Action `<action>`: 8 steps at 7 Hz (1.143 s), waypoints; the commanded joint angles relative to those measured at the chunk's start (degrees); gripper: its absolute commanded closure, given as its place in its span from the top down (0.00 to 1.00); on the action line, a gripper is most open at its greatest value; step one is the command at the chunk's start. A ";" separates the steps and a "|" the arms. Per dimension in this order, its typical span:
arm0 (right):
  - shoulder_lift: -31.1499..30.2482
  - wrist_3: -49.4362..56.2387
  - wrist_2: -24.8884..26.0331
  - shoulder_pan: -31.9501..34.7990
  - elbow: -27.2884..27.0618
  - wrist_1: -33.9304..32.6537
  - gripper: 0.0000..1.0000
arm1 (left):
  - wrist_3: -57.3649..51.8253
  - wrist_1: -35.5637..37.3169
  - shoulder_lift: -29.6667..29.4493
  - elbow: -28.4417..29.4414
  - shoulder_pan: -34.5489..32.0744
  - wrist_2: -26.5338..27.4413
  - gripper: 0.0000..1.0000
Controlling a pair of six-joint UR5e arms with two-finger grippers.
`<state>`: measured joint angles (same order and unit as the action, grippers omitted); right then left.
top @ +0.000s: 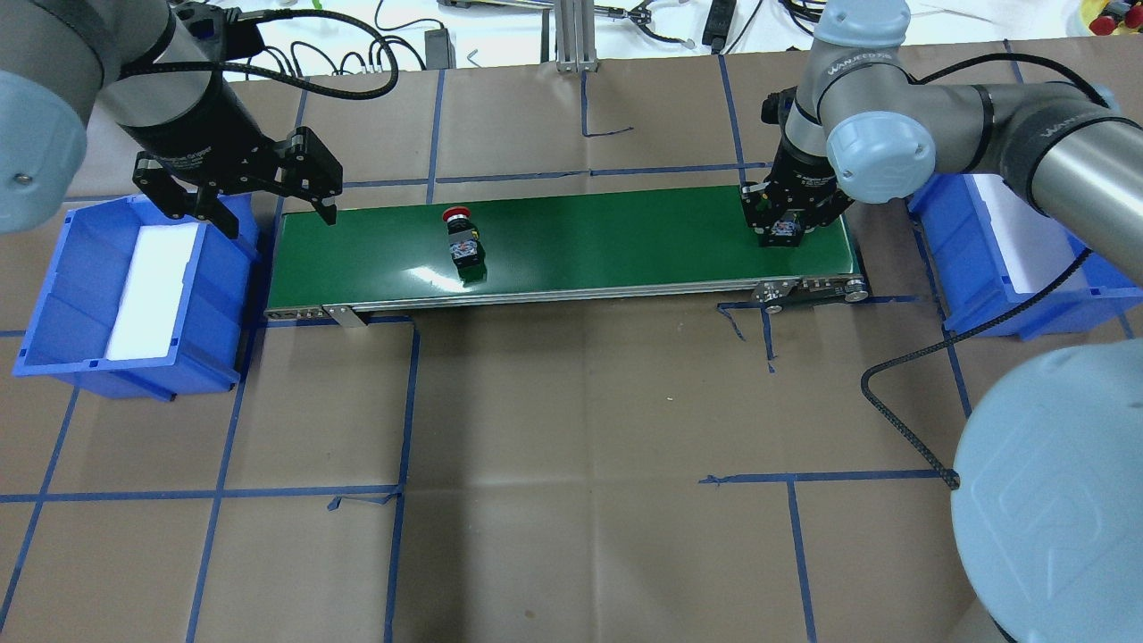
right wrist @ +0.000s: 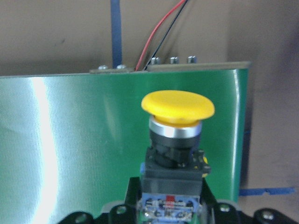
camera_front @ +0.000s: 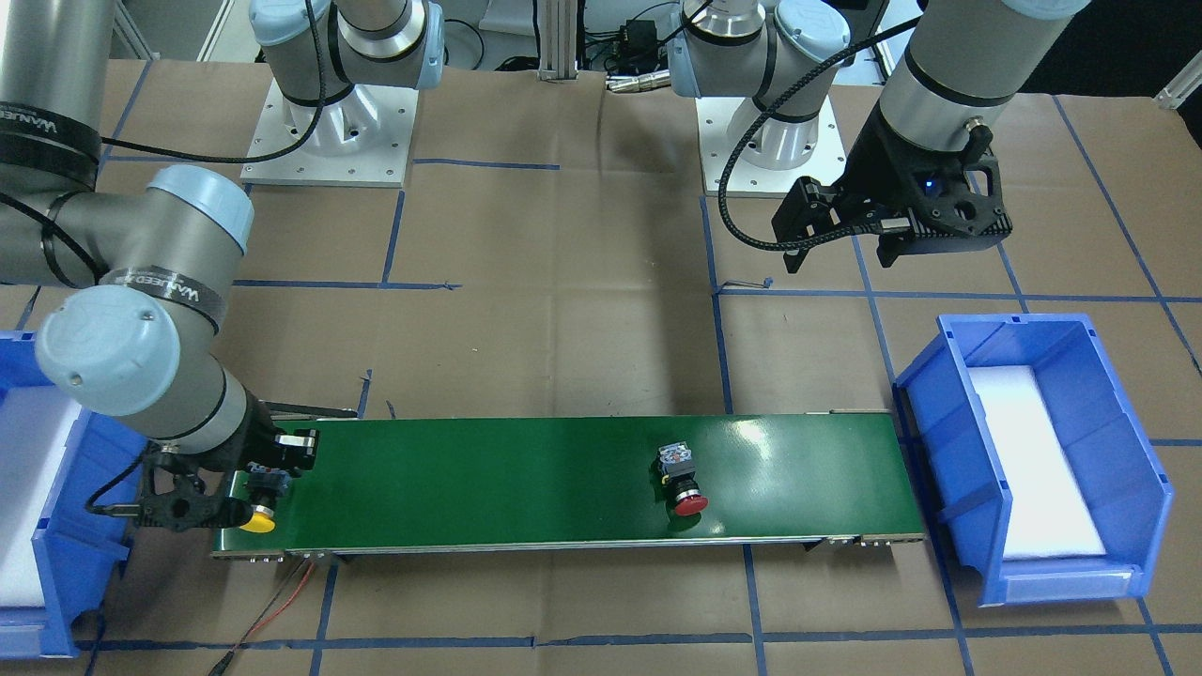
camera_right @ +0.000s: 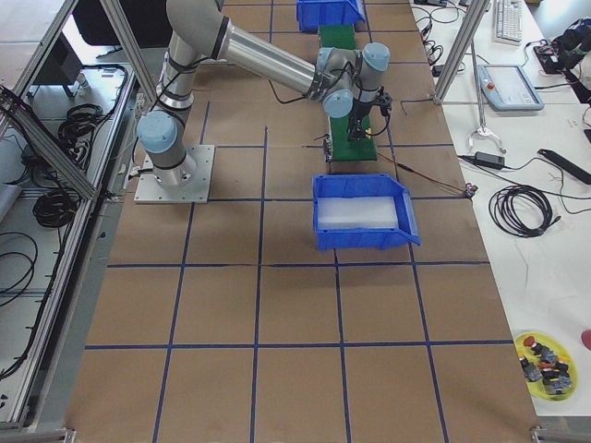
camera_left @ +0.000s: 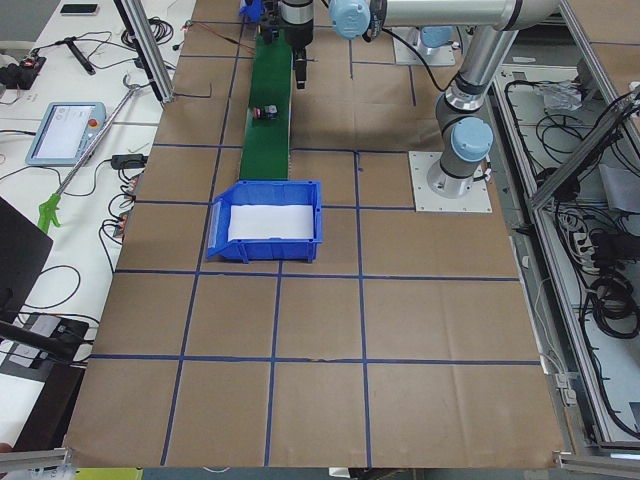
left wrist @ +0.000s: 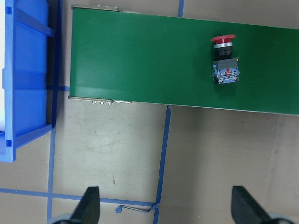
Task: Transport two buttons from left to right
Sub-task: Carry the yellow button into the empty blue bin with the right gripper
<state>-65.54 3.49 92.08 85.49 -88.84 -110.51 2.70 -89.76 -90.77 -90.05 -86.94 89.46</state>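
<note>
The left bin [top: 76,277] with its white liner sits on the bench [top: 571,429] just below and beside the left jaws, which hang released and spread wide over the bare bench beside the green belt [top: 607,241]. I judge they idle there because nothing on that side calls for a grasp. The red button [top: 463,237] lies on its side on the belt, ahead of those jaws and well apart from them, so it looks to be riding across. At the belt's far end the right jaws are clenched on the yellow button [right wrist: 177,135], gripping its blocky body with the cap pointing out beyond them, probably for the lift into the right bin [top: 991,317] just beside. The overhead view hides that cap under the wrist, while the right wrist view shows it plainly. The left wrist view shows the left fingertips [left wrist: 88,205] parted, though whether the yellow button touches the belt I cannot tell
</note>
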 commanded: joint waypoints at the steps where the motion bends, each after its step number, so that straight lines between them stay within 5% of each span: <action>1: -5.88 4.11 1.43 -5.03 5.05 9.11 0.05 | 0.03 -0.33 0.24 -0.39 -0.07 -0.08 1.00; 3: -7.77 20.50 1.34 -15.56 11.21 17.07 0.04 | -0.15 -0.33 0.42 -0.48 -0.07 -0.08 1.00; 6: -1.46 37.69 0.56 -27.99 10.45 14.72 0.02 | -0.50 -0.33 0.68 -0.74 -0.16 -0.08 1.00; 8: -1.35 39.40 0.64 -29.15 -0.04 0.55 0.02 | -0.50 -0.33 0.68 -0.83 -0.16 -0.08 1.00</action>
<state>-67.14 41.75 92.74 57.34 -83.01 -102.24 2.18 -90.09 -90.11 -90.84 -87.10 89.38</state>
